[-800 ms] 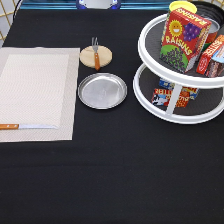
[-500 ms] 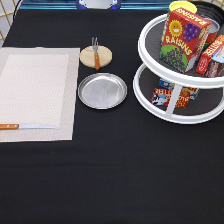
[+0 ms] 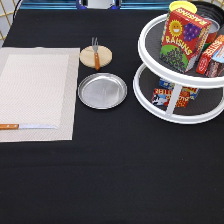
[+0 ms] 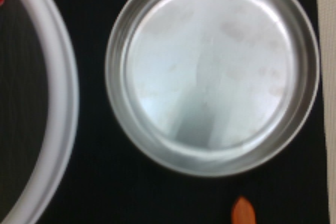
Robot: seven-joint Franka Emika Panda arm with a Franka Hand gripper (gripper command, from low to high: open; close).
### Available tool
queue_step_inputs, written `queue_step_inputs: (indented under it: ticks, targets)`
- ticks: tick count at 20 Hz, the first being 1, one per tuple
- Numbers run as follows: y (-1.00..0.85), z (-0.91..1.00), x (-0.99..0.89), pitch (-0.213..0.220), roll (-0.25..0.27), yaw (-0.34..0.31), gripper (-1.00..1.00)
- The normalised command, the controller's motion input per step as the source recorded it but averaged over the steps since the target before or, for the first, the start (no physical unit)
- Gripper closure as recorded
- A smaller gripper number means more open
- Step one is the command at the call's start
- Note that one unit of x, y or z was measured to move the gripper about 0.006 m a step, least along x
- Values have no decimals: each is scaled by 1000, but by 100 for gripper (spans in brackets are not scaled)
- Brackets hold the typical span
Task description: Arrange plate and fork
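Note:
The silver metal plate [image 3: 102, 90] lies flat on the black table, just right of the placemat. The fork [image 3: 96, 54] with its orange-brown handle rests on a round tan wooden coaster [image 3: 105, 56] just above the plate, tines pointing to the exterior view's top. The exterior view does not show the gripper. The wrist view looks straight down on the plate [image 4: 214, 85] from close by, with the tip of the fork's handle [image 4: 242, 212] at the picture's edge.
A beige placemat [image 3: 35, 90] covers the exterior view's left, with a wooden-handled knife [image 3: 25, 126] along its lower edge. A white two-tier turntable [image 3: 177, 107] with a raisin box [image 3: 184, 40] and other packets stands at the right; its rim [image 4: 56, 110] shows in the wrist view.

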Motion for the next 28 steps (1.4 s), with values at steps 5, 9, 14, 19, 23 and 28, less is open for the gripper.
queue_step_inputs:
  ticks: [5,9,14,19,23,28]
  targets:
    - [-276,77,910,78,0,0,-100]
    - [-157,5,808,40,0,5,-100]
    - [-129,-146,574,-8,14,30,-100]
    - [-134,-299,436,-62,36,10,-100]
    - [-134,-381,329,-96,72,2,-100]
    - [-88,-378,294,-68,86,2,-100]
